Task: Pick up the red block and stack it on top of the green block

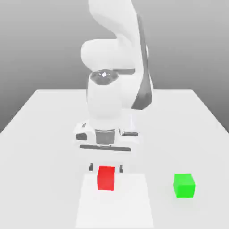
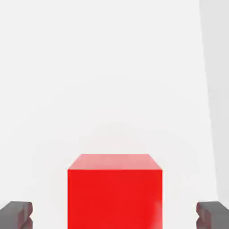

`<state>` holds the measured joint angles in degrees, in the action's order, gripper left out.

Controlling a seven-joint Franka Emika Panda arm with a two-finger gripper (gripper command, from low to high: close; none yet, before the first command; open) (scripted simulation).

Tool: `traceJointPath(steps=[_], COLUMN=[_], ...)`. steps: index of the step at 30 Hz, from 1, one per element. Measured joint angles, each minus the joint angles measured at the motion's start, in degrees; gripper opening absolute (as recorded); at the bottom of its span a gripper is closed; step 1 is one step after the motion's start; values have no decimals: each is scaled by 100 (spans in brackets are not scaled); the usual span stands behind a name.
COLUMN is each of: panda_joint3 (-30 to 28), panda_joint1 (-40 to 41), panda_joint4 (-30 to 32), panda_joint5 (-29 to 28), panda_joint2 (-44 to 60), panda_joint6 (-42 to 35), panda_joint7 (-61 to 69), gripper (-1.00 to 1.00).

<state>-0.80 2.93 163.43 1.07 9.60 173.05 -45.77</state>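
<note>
Tool spread around the red block

You see the tool (image 1: 105, 168) low over the table (image 1: 40, 134), its fingers (image 2: 16, 214) spread wide on either side of the red block (image 1: 106, 177), with clear gaps and no contact. The hand view gives you that spacing up close. The exterior view adds the green block (image 1: 184, 185), resting on the table well apart toward the exterior view's right, and a paler patch of table (image 1: 134, 205) under the red block.

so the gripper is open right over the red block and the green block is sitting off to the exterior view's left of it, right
Not quite: the green block sits to the exterior view's right of the red block, as the exterior view shows. The gripper is indeed open over the red block.
</note>
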Motion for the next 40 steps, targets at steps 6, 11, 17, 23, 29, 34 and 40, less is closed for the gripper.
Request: traceJointPath(steps=[6, 11, 17, 23, 29, 34, 40], panda_joint3=[20, -11, 131, 647, 1089, 1087, 871], panda_joint1=[21, 2, -166, -962, -1843, -2359, -2431], panda_joint4=[-20, 51, 89, -367, -852, -1097, -1133], panda_joint5=[-7, -59, -131, -129, -78, -252, -549], panda_joint2=[148, -344, -1298, -1254, -1150, -669, 27], panda_joint6=[127, -294, -1208, -1616, -1996, -1757, -1111], panda_joint7=[-10, -44, -410, -1883, -3387, -4210, -4450], gripper=[-100, -100, -100, -100, -100, -100, 100])
